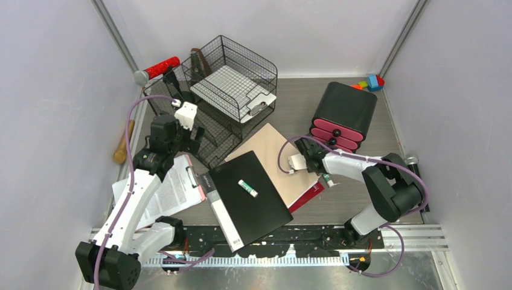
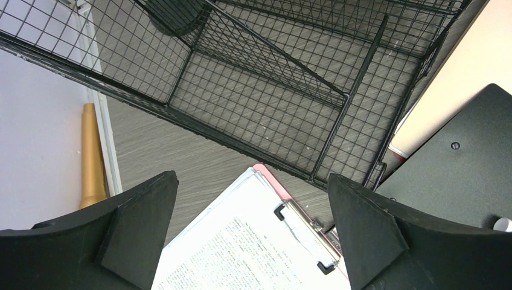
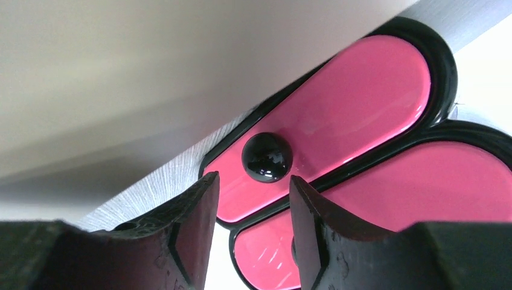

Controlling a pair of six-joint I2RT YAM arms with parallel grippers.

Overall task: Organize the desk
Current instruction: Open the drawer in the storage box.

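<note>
The grey wood-grain desk (image 1: 299, 103) holds scattered items. A clipboard with printed paper (image 1: 172, 187) lies at the left and also shows under my left gripper (image 2: 253, 235), which is open and empty above its metal clip (image 2: 305, 232), facing the black wire-mesh rack (image 2: 272, 90). In the top view the left gripper (image 1: 192, 140) sits at the rack's front edge. My right gripper (image 1: 313, 146) is half open and closing, low at the black drawer unit (image 1: 344, 112). In the right wrist view its fingertips (image 3: 253, 187) stand just short of the black knob (image 3: 267, 157) on a pink drawer front (image 3: 350, 103), not touching.
A black binder (image 1: 250, 199) with a small white-and-green tube (image 1: 247, 188) lies at the centre front, over a tan board (image 1: 272, 151) and a red book (image 1: 308, 196). A red-handled tool (image 1: 158, 67), a wooden handle (image 1: 122, 145) and coloured blocks (image 1: 371, 82) lie along the walls.
</note>
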